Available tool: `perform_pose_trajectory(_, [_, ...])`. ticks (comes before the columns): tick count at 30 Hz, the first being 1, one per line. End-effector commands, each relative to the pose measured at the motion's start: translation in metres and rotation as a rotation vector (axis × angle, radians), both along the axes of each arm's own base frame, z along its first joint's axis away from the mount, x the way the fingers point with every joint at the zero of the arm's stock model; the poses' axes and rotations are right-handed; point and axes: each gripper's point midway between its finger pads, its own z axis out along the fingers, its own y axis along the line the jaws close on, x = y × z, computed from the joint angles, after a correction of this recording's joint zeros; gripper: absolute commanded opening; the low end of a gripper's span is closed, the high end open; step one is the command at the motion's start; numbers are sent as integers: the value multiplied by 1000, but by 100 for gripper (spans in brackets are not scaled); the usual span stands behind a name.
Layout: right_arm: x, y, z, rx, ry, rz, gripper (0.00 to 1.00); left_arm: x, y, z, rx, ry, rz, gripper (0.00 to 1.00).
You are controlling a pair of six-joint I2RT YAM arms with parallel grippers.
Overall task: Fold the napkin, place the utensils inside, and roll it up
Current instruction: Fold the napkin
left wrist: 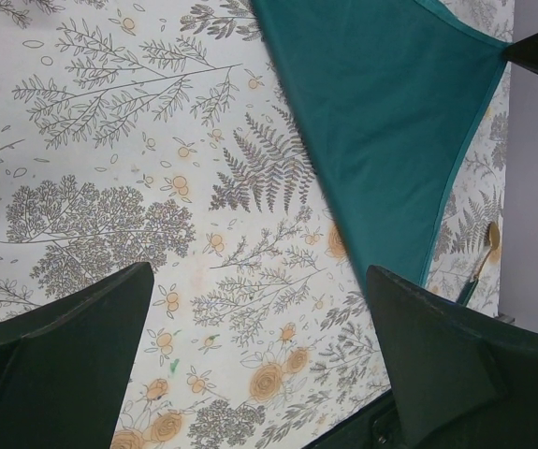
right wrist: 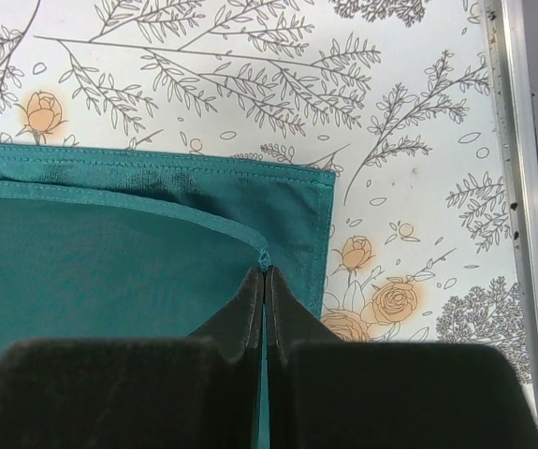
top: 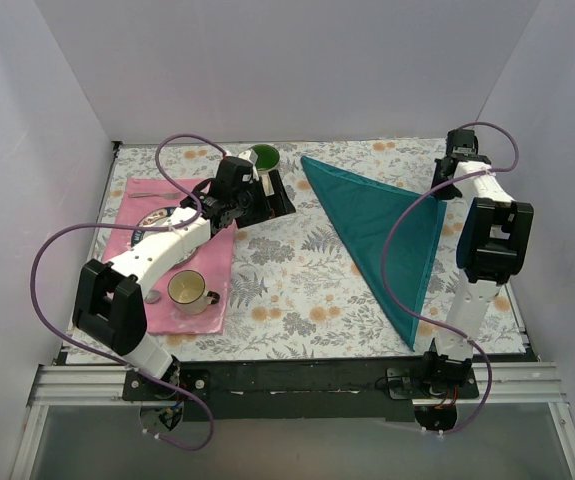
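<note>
The teal napkin (top: 382, 225) lies folded into a triangle on the right half of the floral tablecloth; it also shows in the left wrist view (left wrist: 381, 122). My right gripper (right wrist: 266, 273) is shut on the corner of the napkin's top layer (right wrist: 109, 271), just inside the lower layer's corner (right wrist: 315, 201), at the triangle's right tip (top: 445, 188). My left gripper (top: 272, 197) is open and empty over bare tablecloth left of the napkin, its fingers wide apart (left wrist: 257, 273). One spoon with a dark green handle (left wrist: 487, 251) lies beyond the napkin's right edge. A slim utensil (top: 155, 195) lies on the pink placemat.
The pink placemat (top: 212, 262) at the left holds a cream mug (top: 188, 290), a small plate (top: 153, 218) partly under my left arm, and a spoon-like piece (top: 153, 296) by the mug. A green cup (top: 264, 157) stands behind my left gripper. White walls enclose the table.
</note>
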Motion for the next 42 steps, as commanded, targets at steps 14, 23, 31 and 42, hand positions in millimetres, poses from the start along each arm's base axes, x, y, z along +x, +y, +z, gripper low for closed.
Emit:
perform_pose_trajectory(14, [12,-23,0,-61,-27,-44,2,7,-10,22,-44,-43,-29,98])
perform_pose_trajectory(23, [15,-27,-13,-39,-13,-41,3,7,-10,19,-41,-40,-32,98])
perform_pose_trajectory(31, [16,-30,-22,-25,-1,-41,3,7,-12,20,-44,-39,-41,98])
perform_pose_trajectory(42, [23,-35,-17,-22,-20,-47,4,7,-15,21,-55,-39,-51,98])
